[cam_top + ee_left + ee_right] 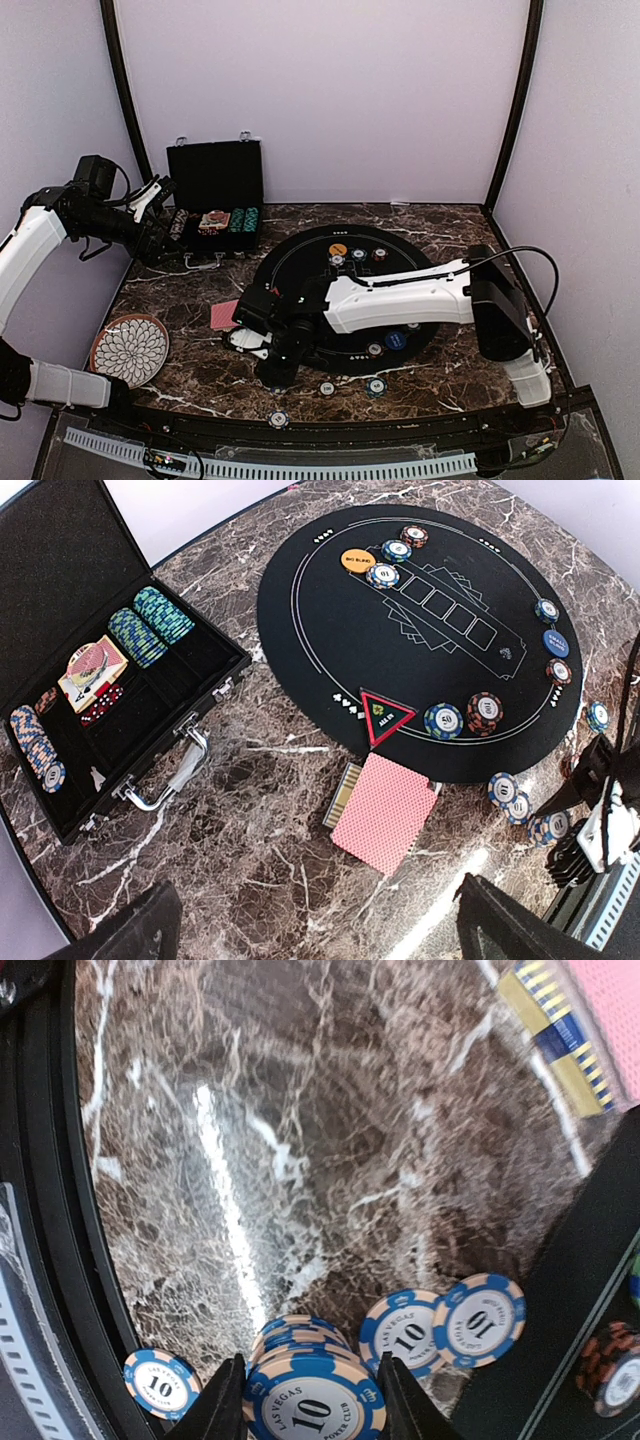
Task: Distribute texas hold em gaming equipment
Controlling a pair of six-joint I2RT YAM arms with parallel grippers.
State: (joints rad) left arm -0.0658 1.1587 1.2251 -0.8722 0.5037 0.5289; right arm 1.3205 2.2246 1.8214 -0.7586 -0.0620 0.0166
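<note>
My right gripper [268,358] [312,1410] is shut on a short stack of blue-and-cream "10" poker chips [310,1395], low over the marble near the mat's near-left rim. Three loose blue chips lie around it: one at the left [160,1382] and two at the right [410,1332]. The red-backed card deck [385,812] [225,315] lies beside the mat. The red-edged triangle marker [387,715], orange button [357,558], blue button [556,642] and several chips [443,720] sit on the round black mat [300,250]. My left gripper [165,225] [320,930] is open and empty, high beside the case.
The open black case [215,200] at the back left holds chip stacks [150,625] and a card box. A flower-patterned plate [130,350] sits at the near left. Loose chips [376,386] lie near the front edge. The right arm spans the mat.
</note>
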